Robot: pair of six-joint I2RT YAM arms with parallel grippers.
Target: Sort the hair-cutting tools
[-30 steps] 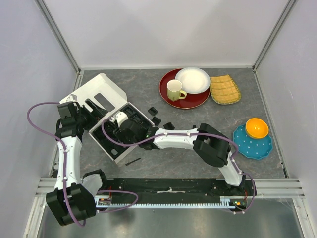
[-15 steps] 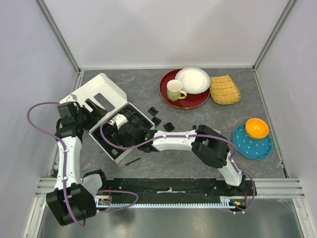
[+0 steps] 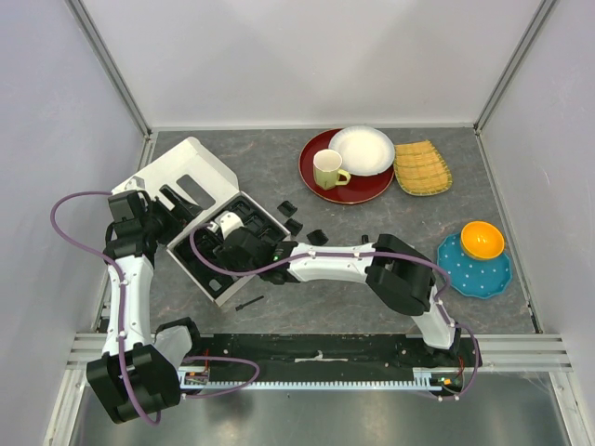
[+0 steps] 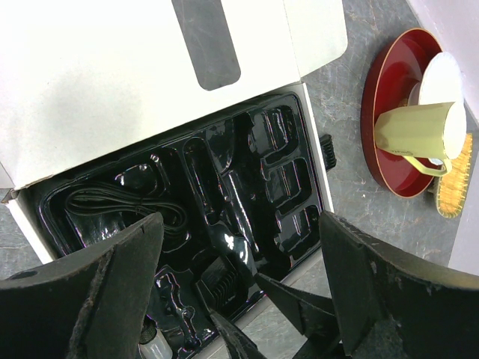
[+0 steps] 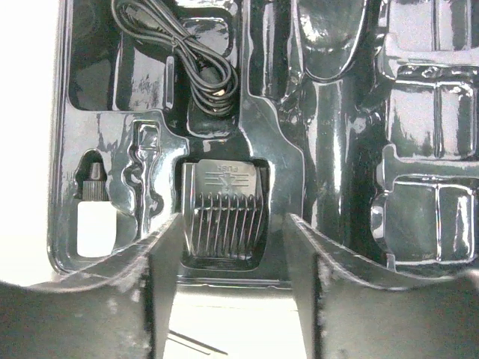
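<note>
Right pincer (image 5: 228, 238) open, fingers flanking comb guard (image 5: 222, 213) seated in tray (image 5: 329, 149) slot. Cord (image 5: 187, 52) coiled in separate compartment. Left pincer (image 4: 239, 262) open above tray. Loose guards (image 3: 295, 226) on bench (image 3: 279, 167), right of box (image 3: 191, 167).

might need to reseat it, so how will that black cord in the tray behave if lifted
The cord is thin and lies in loose loops, so it would probably sag and uncoil, not hold shape. It looks light for its length. Sitting down in a tray pocket, its strands might snag on the moulded edges.
</note>
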